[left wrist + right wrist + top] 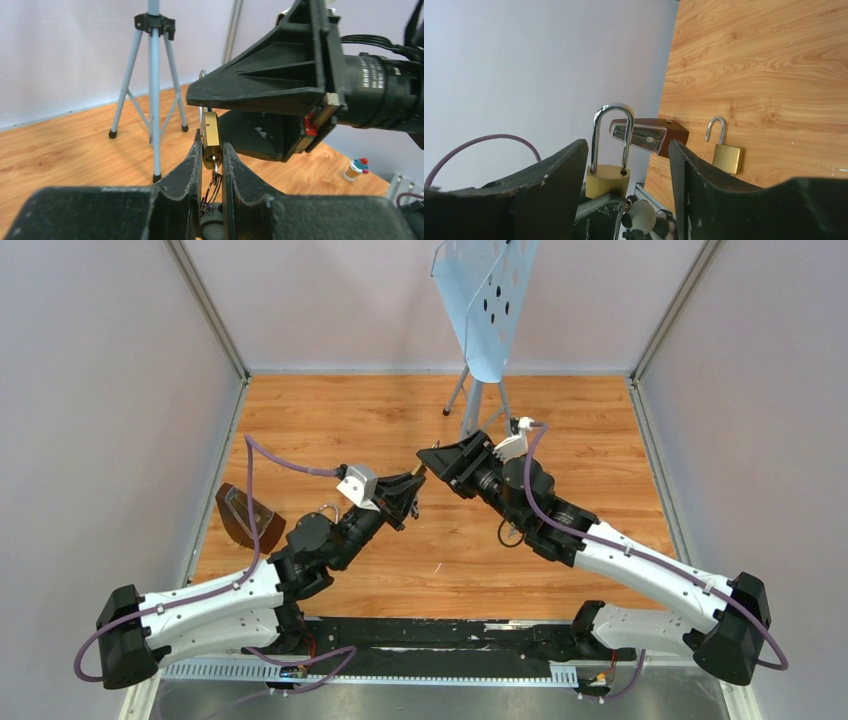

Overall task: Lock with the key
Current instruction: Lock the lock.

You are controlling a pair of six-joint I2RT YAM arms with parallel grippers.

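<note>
From above, the left gripper (408, 492) and right gripper (430, 462) met tip to tip. In the left wrist view, the left jaws were clamped on the brass lock (210, 131). A small silver key (214, 161) seemed to sit in the keyhole at the lock's lower end. In the right wrist view, the right jaws stood open on either side of the lock, not touching it. Its shackle (611, 112) looked still raised, though I could not be sure. By my judgement, turning the key was still left to do.
</note>
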